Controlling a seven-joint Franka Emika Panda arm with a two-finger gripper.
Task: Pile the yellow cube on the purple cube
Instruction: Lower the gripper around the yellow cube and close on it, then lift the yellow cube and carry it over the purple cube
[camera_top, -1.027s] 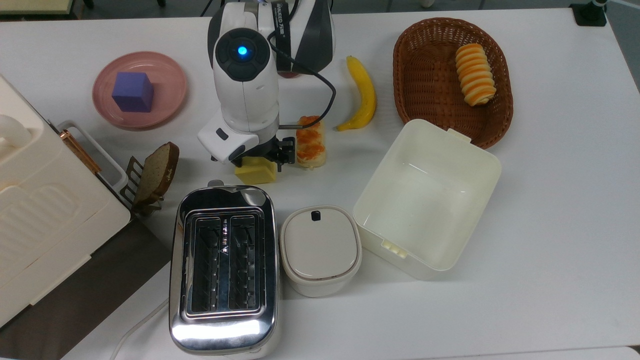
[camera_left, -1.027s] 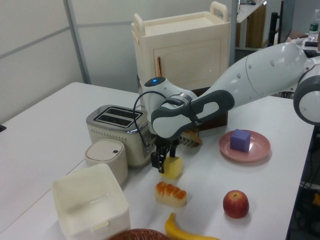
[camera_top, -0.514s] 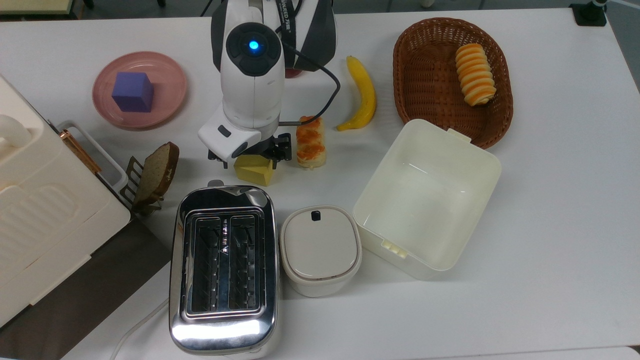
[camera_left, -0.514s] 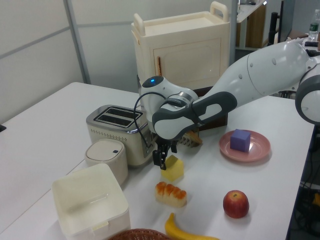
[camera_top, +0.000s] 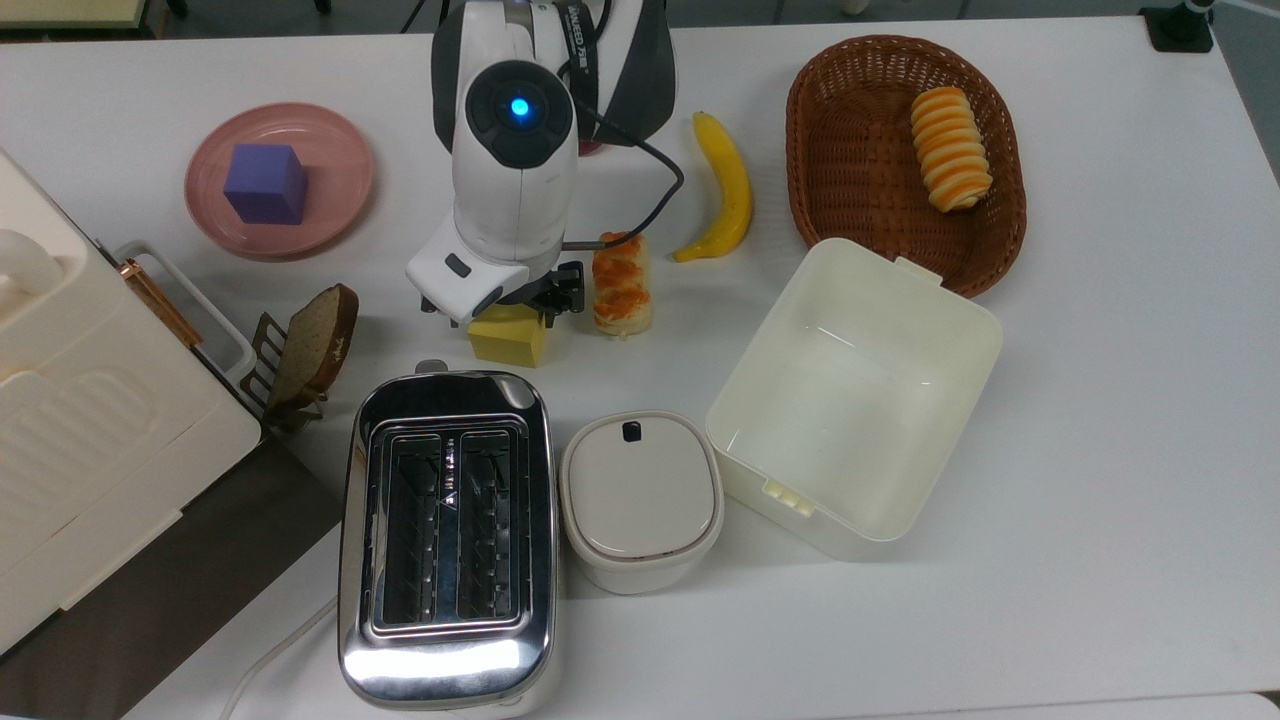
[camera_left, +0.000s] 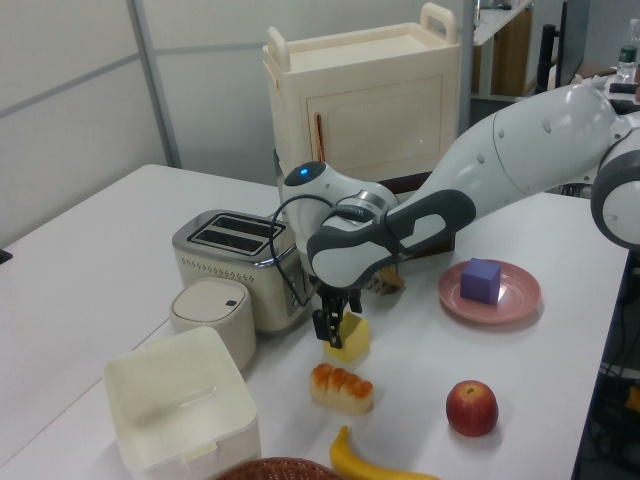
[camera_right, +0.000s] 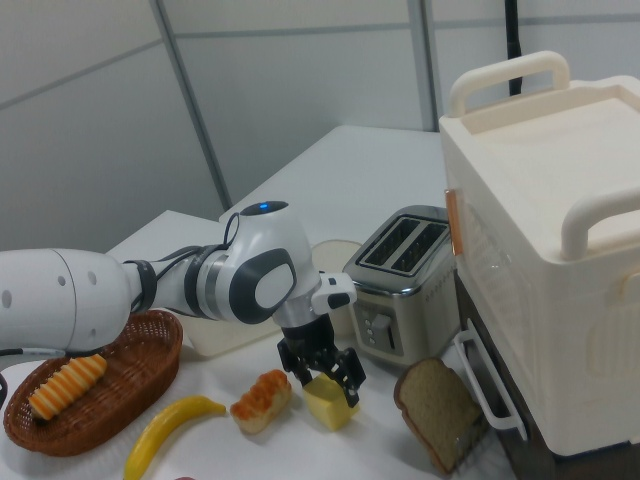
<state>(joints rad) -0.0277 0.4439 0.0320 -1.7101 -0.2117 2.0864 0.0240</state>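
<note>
Change: since a second ago the arm has shifted only slightly and settled squarely over the yellow cube (camera_top: 509, 337), which has turned slightly on the tabletop (camera_top: 1050, 560).
Purple cube (camera_top: 265, 184): far toward the top view's left, sitting on the pink plate (camera_top: 340, 200), well apart from the arm, nothing on top of it.
Bread slice (camera_top: 318, 342): in its rack, between plate and yellow cube in the top view.
Yellow cube: on the tabletop just beyond the toaster (camera_top: 448, 530), beside the orange-topped pastry (camera_top: 620, 285).
Gripper (camera_right: 322, 371): directly above the yellow cube, fingers (camera_right: 350, 374) spread open and reaching down on either side of it in the right view; not closed on it yet.
Key relation: cube lies between and just below the fingers, so the next move looks like a short descent and a close, then a carry toward the top view's left to the plate.
</note>
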